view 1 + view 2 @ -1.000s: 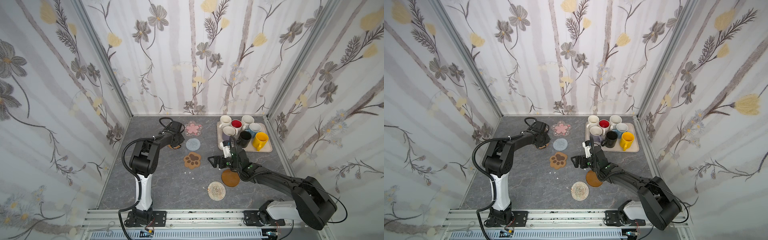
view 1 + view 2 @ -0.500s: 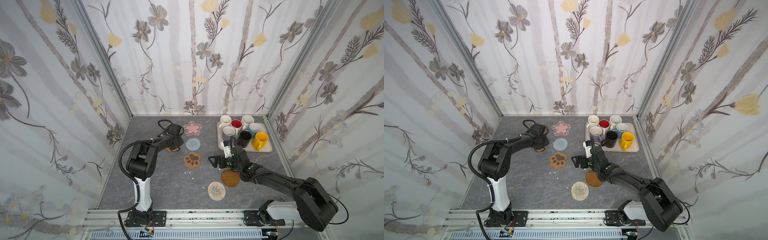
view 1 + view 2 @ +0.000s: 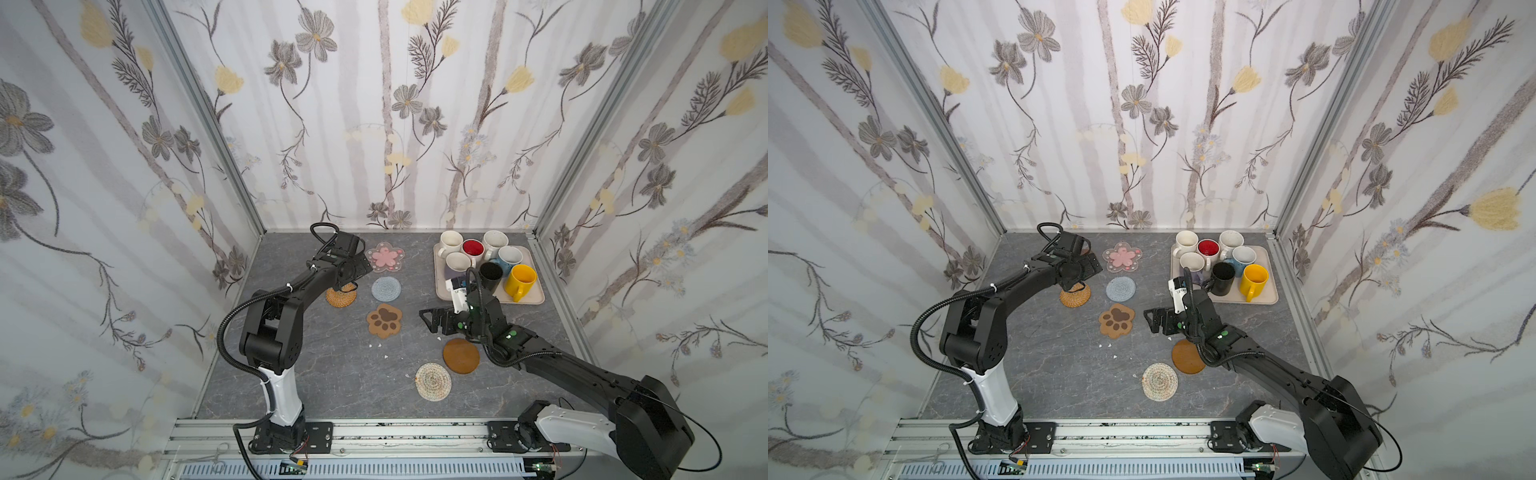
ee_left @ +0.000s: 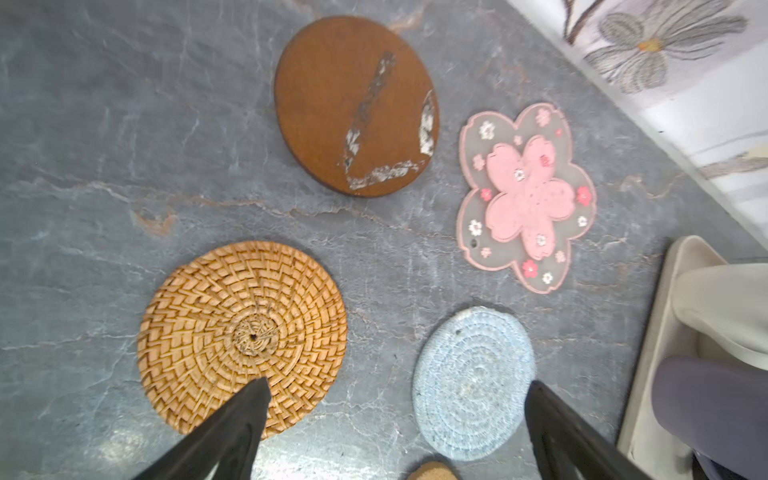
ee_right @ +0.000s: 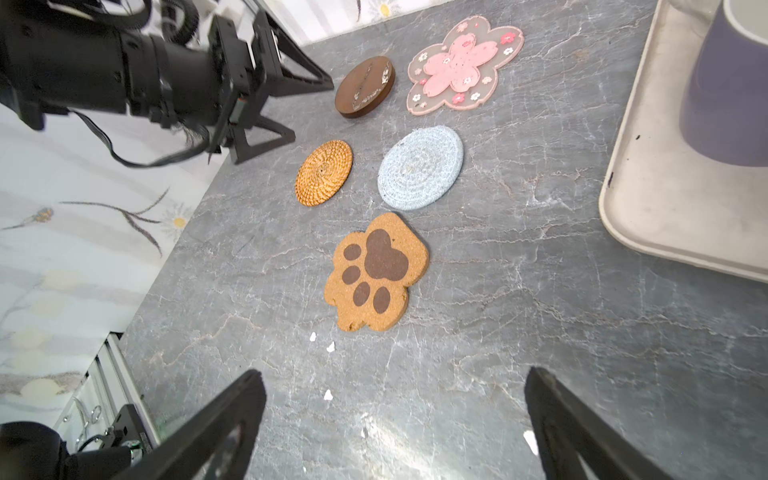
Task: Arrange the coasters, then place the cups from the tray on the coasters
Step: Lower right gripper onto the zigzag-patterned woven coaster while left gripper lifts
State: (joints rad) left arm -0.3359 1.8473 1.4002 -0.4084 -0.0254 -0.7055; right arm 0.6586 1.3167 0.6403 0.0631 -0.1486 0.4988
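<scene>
Grey marbled tabletop [image 3: 332, 374], floral wallpaper on three sides. Beige tray [image 3: 536, 297] at far right with all seven cups on it: yellow mug [image 3: 523, 279], black mug [image 3: 490, 274], light blue mug [image 3: 510, 257], red-lined mug [image 3: 473, 248], two cream mugs [image 3: 451, 241] at the back, lavender mug [image 5: 727, 95]. The right arm's wrist covers part of the tray's near edge and the lower part of the lavender mug in both top views. The left gripper [image 4: 397, 385] hides one brown disc [image 4: 356, 106] from above. White crumbs [image 5: 330, 347] lie near the paw coaster [image 3: 385, 321].

Against a second ago: the left fingers, then close together low over the rattan coaster [image 3: 341, 296], now stand apart. Right arm barely shifted.

Left fingers are wide apart, empty, raised off the table. In the left wrist view one tip overlaps the rattan coaster's edge and the other sits at the rim of the grey-blue coaster [image 3: 386, 288]. Pink flower coaster [image 3: 384, 258] lies beyond, beside the disc. Right gripper [image 5: 395, 373] is spread wide, empty, over bare table, with the paw coaster just ahead. The second brown disc [image 3: 461, 356] and pale woven coaster [image 3: 433, 381] lie back beside its arm.
</scene>
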